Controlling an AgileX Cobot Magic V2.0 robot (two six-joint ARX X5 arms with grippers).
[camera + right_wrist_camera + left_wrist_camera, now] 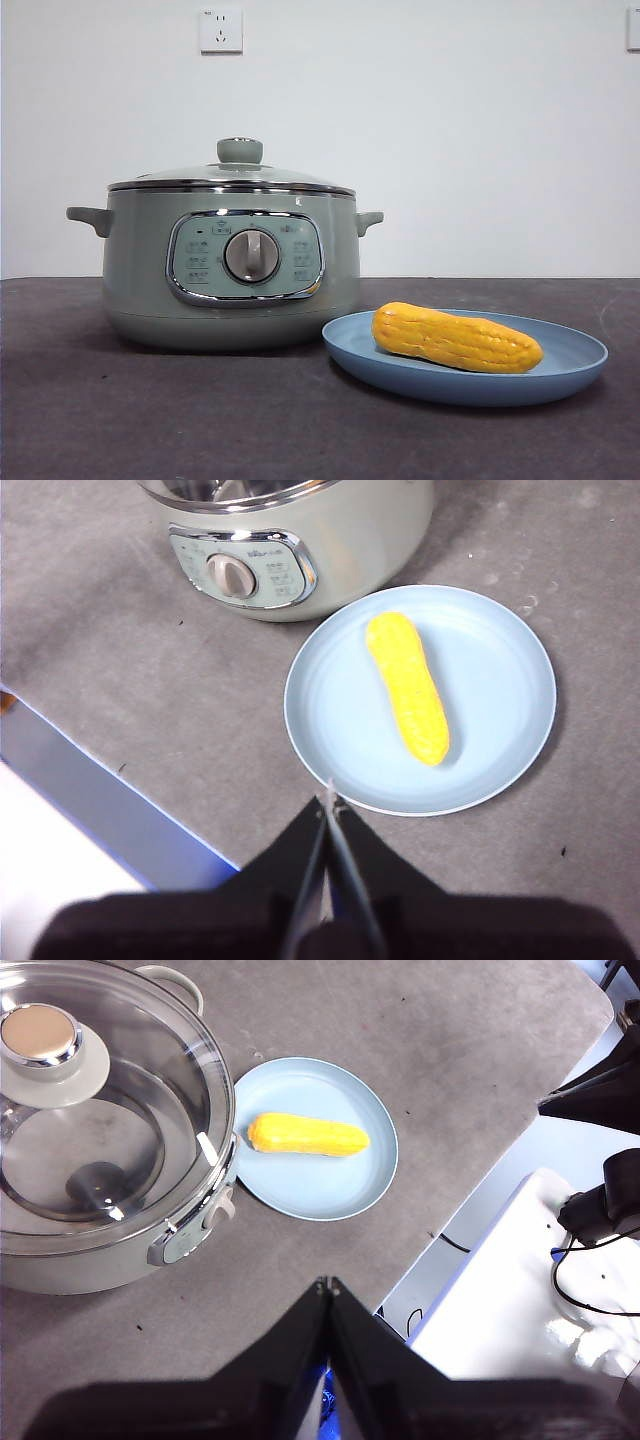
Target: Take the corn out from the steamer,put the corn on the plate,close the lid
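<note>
The corn [456, 338] lies on the plate [580, 368], right of the pot [140, 290]. The lid [235, 175] sits flat on the pot. My left gripper [328, 1282] and right gripper [329, 801] are both closed, holding nothing, raised above the table. I think the job looks finished, so I should keep clear.

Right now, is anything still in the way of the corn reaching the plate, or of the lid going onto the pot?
Nothing visible is. The corn already lies on the plate, and the lid sits on the pot. Both end effectors, left and right, are shut and hold nothing, above the table and apart from everything.
</note>
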